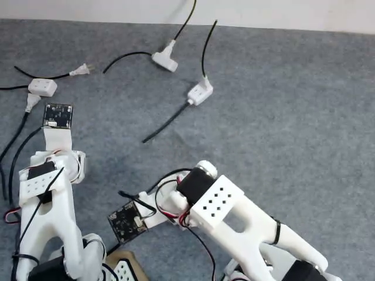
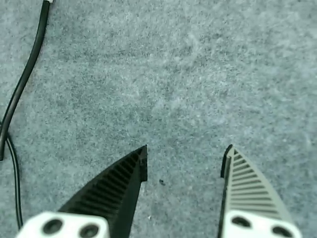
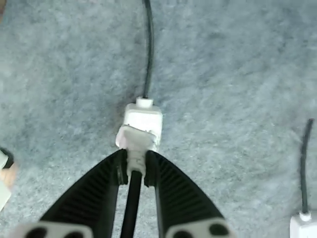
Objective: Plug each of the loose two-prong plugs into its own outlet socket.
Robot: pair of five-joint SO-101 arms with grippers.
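high view: a loose plug (image 1: pixel 82 70) lies in the upper left of the frame with its prongs bare, near a white socket (image 1: pixel 42 86) that has another plug (image 1: pixel 32 100) against its lower end. one joined pair (image 1: pixel 165 60) sits at top centre and a second pair (image 1: pixel 200 92) lies just below and to the right, all on the grey table (image 1: pixel 293 117). black cords (image 1: pixel 23 120) run close beside the left arm (image 1: pixel 47 193), so i judge a swing toward the loose plug could snag them and drag that socket off its spot. the right arm (image 1: pixel 234 216) crosses the lower right. left wrist view: the left tool (image 2: pixel 187 148) is released, fingers wide apart over bare table, with a black cord (image 2: pixel 23 82) down the left of the frame. closing near it risks pinching cord rather than plug. right wrist view: the right tool (image 3: pixel 135 158) is clenched on the back of a held plug (image 3: pixel 134 141), whose front meets a socket block (image 3: pixel 143 119) at frame centre. it looks slightly skewed, and i cannot tell whether the prongs are fully home. nothing anchors the block, so an off-axis push could slide it or bend the prongs, and letting go early could leave the plug half seated. writing: i find none i can read, and any marks on the wrist board (image 1: pixel 57 115) are too small.
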